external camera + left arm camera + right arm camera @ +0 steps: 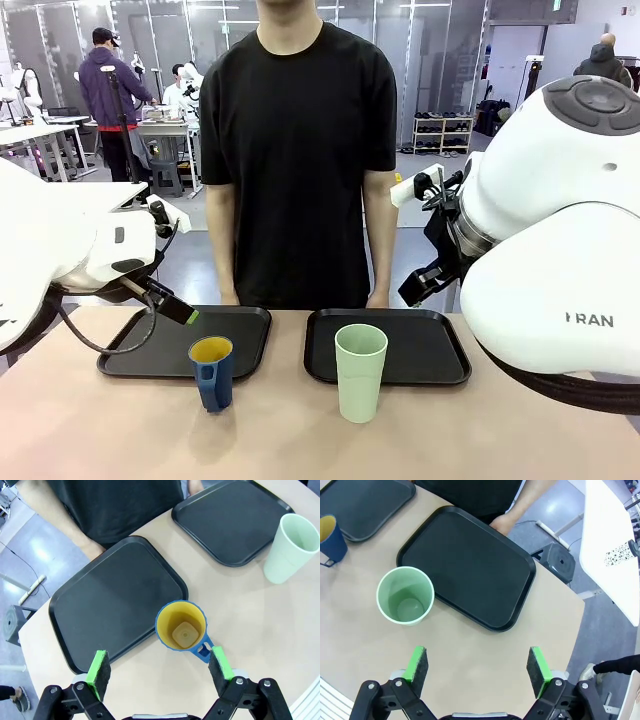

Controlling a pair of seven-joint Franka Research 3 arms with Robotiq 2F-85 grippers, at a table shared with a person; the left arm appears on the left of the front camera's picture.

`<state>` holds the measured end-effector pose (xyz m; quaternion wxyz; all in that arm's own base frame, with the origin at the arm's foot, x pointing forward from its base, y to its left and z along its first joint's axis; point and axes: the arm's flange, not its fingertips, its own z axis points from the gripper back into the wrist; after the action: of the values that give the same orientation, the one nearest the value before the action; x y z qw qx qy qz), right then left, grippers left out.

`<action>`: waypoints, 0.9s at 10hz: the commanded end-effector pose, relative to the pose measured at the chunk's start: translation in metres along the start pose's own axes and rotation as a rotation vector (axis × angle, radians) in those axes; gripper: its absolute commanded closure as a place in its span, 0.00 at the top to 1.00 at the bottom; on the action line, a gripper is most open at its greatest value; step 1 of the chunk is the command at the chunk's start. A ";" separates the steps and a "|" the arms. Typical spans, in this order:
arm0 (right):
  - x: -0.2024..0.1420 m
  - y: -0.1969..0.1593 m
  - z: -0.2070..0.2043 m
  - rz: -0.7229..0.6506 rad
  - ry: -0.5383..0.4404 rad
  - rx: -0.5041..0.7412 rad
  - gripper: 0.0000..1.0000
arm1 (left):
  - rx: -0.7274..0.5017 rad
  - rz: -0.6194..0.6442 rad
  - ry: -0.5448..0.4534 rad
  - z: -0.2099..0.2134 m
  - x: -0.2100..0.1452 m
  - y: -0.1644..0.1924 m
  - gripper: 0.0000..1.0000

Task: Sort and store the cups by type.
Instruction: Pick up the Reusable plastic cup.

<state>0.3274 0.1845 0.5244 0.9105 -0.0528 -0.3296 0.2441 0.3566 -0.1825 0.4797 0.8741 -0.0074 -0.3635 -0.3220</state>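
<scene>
1. The left gripper (159,666) is hanging above the table with its jaws spread wide and nothing between the green pads (98,672).
2. Looking down along its fingers, the dark blue mug (181,627) is sitting just beyond the gap and a little toward the right-hand pad. It is standing upright with its yellow-orange mouth facing the camera, but its long axis is running at a slant to the approach line.
3. The mug's handle is pointing back toward that right-hand pad, close to it in the wrist view. I judge that a straight drop would be risking a finger landing on the handle rather than the wall.
4. The mug is resting on bare tabletop, just beside the near edge of the left tray (100,605), not on it.
5. The right gripper (478,663) is also hanging wide open and holding nothing.
6. The mint-green tumbler (405,596) is lying off its midline, out past the left-hand pad. It is upright and open-mouthed, standing just beside the near edge of the right tray (470,565).
7. From the front, each cup is standing on its own arm's side, so the left arm is nearer the mug and the right arm nearer the tumbler.
8. A person's hand (502,524) is resting at the right tray's far edge.
</scene>
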 end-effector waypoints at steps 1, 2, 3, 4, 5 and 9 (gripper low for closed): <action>0.000 0.000 0.001 -0.001 -0.003 -0.004 1.00 | 0.004 -0.002 -0.002 0.001 0.001 0.000 1.00; 0.000 0.000 0.000 0.000 0.000 0.000 1.00 | 0.004 -0.002 -0.002 0.001 0.001 0.000 1.00; 0.006 -0.016 -0.011 -0.020 -0.015 -0.003 1.00 | 0.000 0.000 0.000 0.000 0.000 0.000 1.00; 0.009 -0.036 -0.022 -0.064 0.024 0.007 1.00 | 0.015 0.023 0.024 -0.006 -0.002 0.019 1.00; 0.015 -0.058 -0.036 -0.103 0.023 0.090 1.00 | 0.056 0.045 0.039 -0.010 -0.008 0.044 1.00; 0.017 -0.136 -0.097 -0.181 0.156 0.125 1.00 | 0.046 0.171 0.091 -0.053 -0.043 0.159 1.00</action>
<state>0.4355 0.0870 0.4919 0.9474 0.0027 -0.2649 0.1797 0.4314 -0.0528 0.4513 0.9141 0.0079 -0.3282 -0.2380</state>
